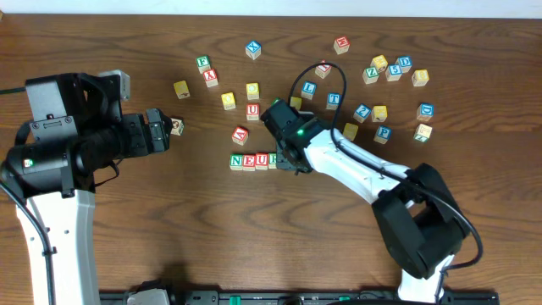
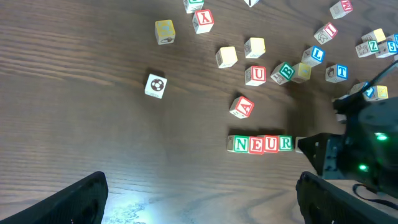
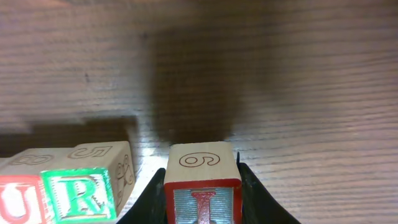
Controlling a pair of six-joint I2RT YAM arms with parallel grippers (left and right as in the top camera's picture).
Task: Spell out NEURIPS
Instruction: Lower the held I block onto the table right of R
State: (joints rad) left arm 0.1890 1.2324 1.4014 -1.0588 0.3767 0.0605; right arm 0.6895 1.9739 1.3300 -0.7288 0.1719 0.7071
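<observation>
Right wrist, right gripper clamped on I cube, just beside NEUR row

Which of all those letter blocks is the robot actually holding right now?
The red-framed I block, clamped in the right gripper beside the green R ending the NEUR row; every other block lies free.

At the bottom centre of the frame, the right gripper clamps a small wooden cube with a red-edged face and a red letter I between its dark fingers. An outlined numeral marks the cube's top face. At lower left sits a wooden cube with a green letter R, touching a red-lettered U cube cut off by the frame edge. A narrow gap separates R from I. The rest is brown wood-grain table.
</observation>
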